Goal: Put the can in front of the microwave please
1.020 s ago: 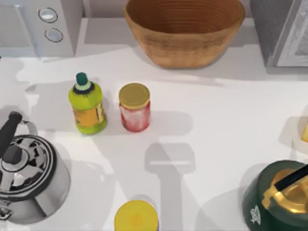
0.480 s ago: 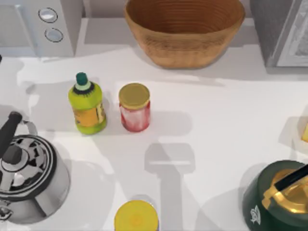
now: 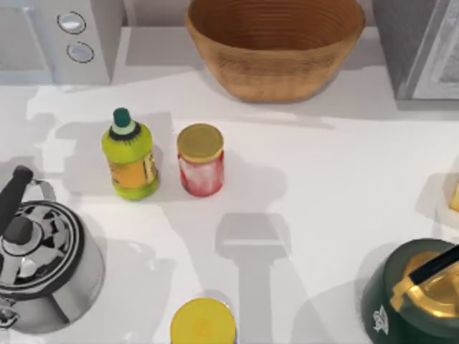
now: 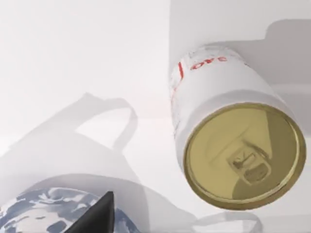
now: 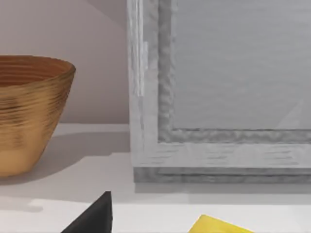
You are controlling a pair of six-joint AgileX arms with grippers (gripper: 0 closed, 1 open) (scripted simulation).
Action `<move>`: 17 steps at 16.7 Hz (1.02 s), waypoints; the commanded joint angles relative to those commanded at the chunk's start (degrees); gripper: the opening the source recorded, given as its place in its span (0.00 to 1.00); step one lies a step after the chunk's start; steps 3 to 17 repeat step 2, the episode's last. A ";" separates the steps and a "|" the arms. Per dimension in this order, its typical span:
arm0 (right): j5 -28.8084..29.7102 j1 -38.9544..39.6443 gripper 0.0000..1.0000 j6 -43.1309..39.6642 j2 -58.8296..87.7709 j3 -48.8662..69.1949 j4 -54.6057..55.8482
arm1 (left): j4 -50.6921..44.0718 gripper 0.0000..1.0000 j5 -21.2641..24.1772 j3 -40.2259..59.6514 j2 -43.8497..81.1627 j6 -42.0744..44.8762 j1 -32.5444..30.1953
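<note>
The can (image 3: 200, 160) stands upright mid-table, just beside the bottle (image 3: 130, 155), well apart from the microwave (image 3: 57, 39) at the far left. Any grasp should clear the bottle and keep the can upright. Neither gripper's state can be told.

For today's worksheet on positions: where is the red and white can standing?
In the top view, the can stands upright left of centre, just right of the green bottle.
</note>
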 joint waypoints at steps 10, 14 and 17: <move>0.00 0.00 1.00 0.00 0.00 0.00 0.00 | -0.82 1.00 0.01 0.94 -0.26 -0.02 -0.07; 0.00 0.00 1.00 0.00 0.00 0.00 0.00 | -0.82 1.00 0.01 0.94 -0.26 -0.02 -0.07; 0.00 0.00 1.00 0.00 0.00 0.00 0.00 | -0.82 1.00 0.01 0.94 -0.26 -0.02 -0.07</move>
